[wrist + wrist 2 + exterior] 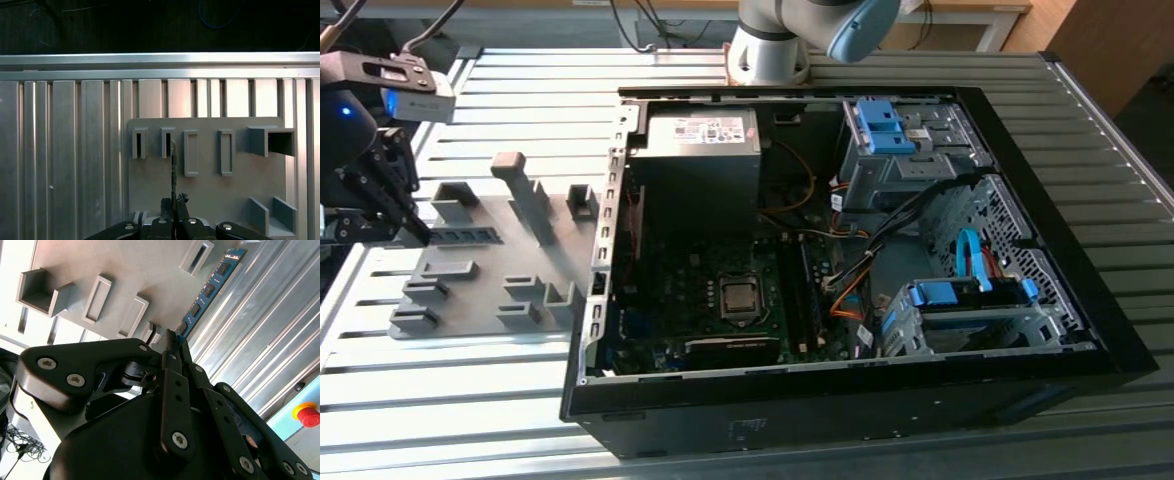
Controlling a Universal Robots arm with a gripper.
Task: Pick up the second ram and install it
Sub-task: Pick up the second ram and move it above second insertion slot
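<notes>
The second ram [464, 236] is a thin blue-green stick with black chips, standing on edge at the far-left end of the grey holder block [480, 290]. My gripper [411, 230] is at its end, on the exterior view's left. In the second wrist view the black fingers [170, 365] close together on the near end of the ram [207, 290], which runs away from them along the holder [125, 270]. In the first wrist view the ram [173, 160] appears edge-on, rising from between the fingertips [166, 202] over the holder [210, 190].
An open black computer case [854, 400] lies on the slatted metal table [520, 100], to the right of the holder in the exterior view, with its motherboard [720, 290] exposed. The arm's base [767, 50] stands behind the case. A red stop button [306, 413] sits beyond the table.
</notes>
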